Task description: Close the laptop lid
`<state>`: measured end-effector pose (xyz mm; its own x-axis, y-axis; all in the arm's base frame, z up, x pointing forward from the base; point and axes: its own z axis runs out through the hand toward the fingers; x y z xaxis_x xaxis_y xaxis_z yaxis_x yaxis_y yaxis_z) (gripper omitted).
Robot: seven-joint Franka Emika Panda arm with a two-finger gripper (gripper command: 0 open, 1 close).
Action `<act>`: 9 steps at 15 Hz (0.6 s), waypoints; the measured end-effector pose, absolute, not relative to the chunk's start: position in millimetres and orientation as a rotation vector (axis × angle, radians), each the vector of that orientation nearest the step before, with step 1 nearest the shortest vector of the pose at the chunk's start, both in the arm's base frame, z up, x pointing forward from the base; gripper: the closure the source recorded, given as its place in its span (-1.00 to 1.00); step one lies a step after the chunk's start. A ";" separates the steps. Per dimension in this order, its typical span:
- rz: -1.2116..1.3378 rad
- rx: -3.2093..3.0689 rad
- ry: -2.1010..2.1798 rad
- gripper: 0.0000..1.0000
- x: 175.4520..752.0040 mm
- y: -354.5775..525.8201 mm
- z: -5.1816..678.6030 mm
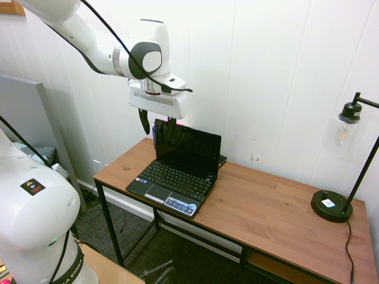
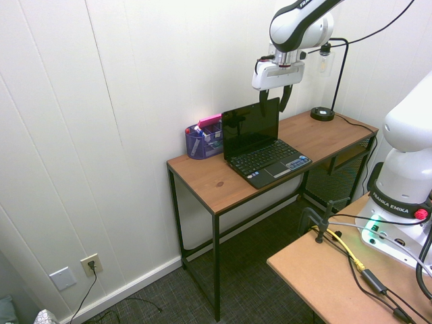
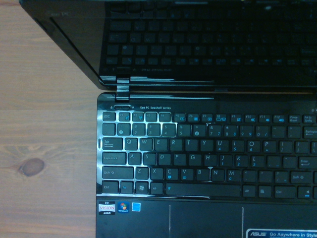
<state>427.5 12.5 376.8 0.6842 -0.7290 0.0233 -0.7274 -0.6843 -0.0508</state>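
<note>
A small black netbook stands open on the wooden desk, keyboard facing the front edge. The laptop lid is upright, a thin black panel with a dark glossy display; it also shows as the laptop lid from the other side. My gripper hangs just above the lid's top edge, at the corner nearest the desk's end, and is open with nothing between its fingers. From the opposite side the gripper sits above and slightly in front of that edge. The wrist view looks down on the keyboard and the lid.
A black desk lamp with a glass bulb stands at the desk's far end. A blue mesh holder with pens and a pink item sits behind the laptop near the wall. A small dark object lies behind the laptop. The white panelled wall is close behind.
</note>
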 end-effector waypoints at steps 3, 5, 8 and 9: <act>-0.074 -2.854 1.241 -1.00 428.6 14.5 378.1; -0.117 -2.844 1.236 -1.00 437.6 15.4 391.0; -0.196 -2.819 1.239 -1.00 468.1 13.0 414.4; -0.212 -2.804 1.252 -1.00 482.3 12.5 417.2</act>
<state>482.3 12.5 417.2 0.6599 -0.7447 0.0999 -0.7360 -0.6674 -0.1136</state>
